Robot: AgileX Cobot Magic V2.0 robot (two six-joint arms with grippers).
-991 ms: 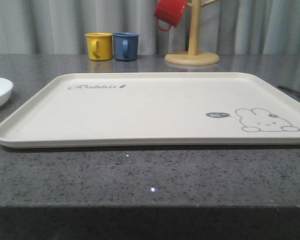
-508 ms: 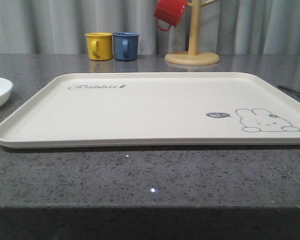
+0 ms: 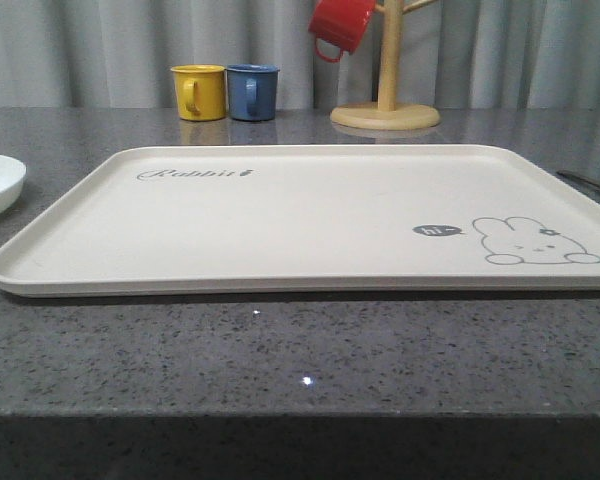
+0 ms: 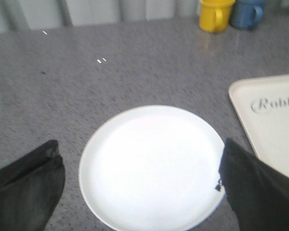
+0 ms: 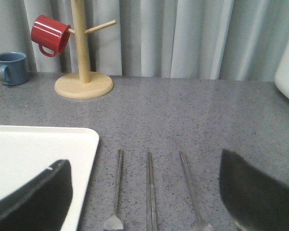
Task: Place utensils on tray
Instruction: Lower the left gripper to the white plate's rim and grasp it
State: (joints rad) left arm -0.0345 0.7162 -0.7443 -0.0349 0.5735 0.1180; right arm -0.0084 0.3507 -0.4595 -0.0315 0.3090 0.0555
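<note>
At the middle of the grey speckled table (image 3: 300, 350) lies the cream tray (image 3: 310, 215), flat and bare, its long side running along the table's front edge. Its grey script sits toward the tray's far left corner and the rabbit drawing (image 3: 533, 242) toward its near right corner.

Off the tray's right edge, on the bare table, three silver utensils lie side by side and apart from one another, their handles pointing toward the far edge: the fork (image 5: 116, 190) nearest the tray, the chopsticks (image 5: 150, 190) in the middle, and the spoon (image 5: 190, 190) farthest out. None touches the tray. In the front view only thin dark slivers of them show at the table's right edge.

The right tool (image 5: 147, 202) hangs above these utensils with its dark fingers (image 5: 36, 202) spread wide, holding nothing.

Off the tray's left edge rests a round white plate (image 4: 151, 166), just beside the tray but not touching it. The left tool (image 4: 139, 187) hovers over it, fingers wide apart and empty.

Along the table's far edge stand a yellow mug (image 3: 199, 92) and a blue mug (image 3: 251, 92), close together, and to their right a wooden mug tree (image 3: 385, 100) with a red mug (image 3: 340, 25) hung on one peg. Grey curtains (image 3: 80, 50) hang behind.
</note>
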